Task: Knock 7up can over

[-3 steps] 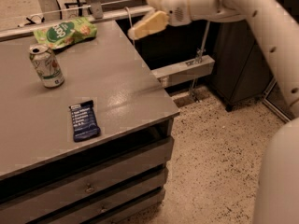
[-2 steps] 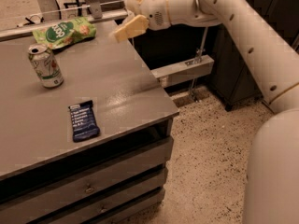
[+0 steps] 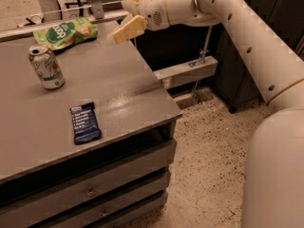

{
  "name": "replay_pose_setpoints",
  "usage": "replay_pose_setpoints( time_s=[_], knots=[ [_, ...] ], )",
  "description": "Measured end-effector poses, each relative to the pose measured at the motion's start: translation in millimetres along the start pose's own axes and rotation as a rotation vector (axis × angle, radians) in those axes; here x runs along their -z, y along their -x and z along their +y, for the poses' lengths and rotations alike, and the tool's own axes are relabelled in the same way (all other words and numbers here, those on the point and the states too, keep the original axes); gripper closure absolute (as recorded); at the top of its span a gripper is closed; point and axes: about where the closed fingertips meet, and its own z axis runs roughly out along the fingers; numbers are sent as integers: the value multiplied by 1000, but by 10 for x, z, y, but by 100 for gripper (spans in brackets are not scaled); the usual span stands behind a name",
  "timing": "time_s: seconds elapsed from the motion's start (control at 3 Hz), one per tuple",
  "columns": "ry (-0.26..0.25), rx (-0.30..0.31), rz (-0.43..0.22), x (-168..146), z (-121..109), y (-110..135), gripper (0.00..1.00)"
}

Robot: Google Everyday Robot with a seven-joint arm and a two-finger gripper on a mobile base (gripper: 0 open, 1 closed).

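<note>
The 7up can stands upright on the grey table, toward its far left. It is whitish-silver with green markings and a silver top. My gripper hangs above the table's far right edge, well to the right of the can and not touching it. Its cream-coloured fingers point left toward the can, stand apart and hold nothing. The white arm reaches in from the right.
A flat green snack bag lies at the table's back, behind the can. A dark blue wrapped bar lies near the front edge. Drawers sit under the tabletop. Speckled floor and a dark cabinet are to the right.
The gripper has moved left, from off the table's far right corner to above its edge, closer to the can. The can, bag and bar have not moved.
</note>
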Motion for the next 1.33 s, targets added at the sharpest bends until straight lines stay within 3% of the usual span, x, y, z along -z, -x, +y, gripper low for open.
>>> replay_pose_setpoints(
  time_s=[0.33, 0.67, 1.0, 1.33],
  knots=[
    [41, -6, -17, -217, 47, -256, 0],
    [112, -18, -14, -594, 191, -535, 0],
    [181, -7, -7, -1017, 421, -671, 0],
    [232, 24, -22, -1402, 631, -652, 0]
  ],
)
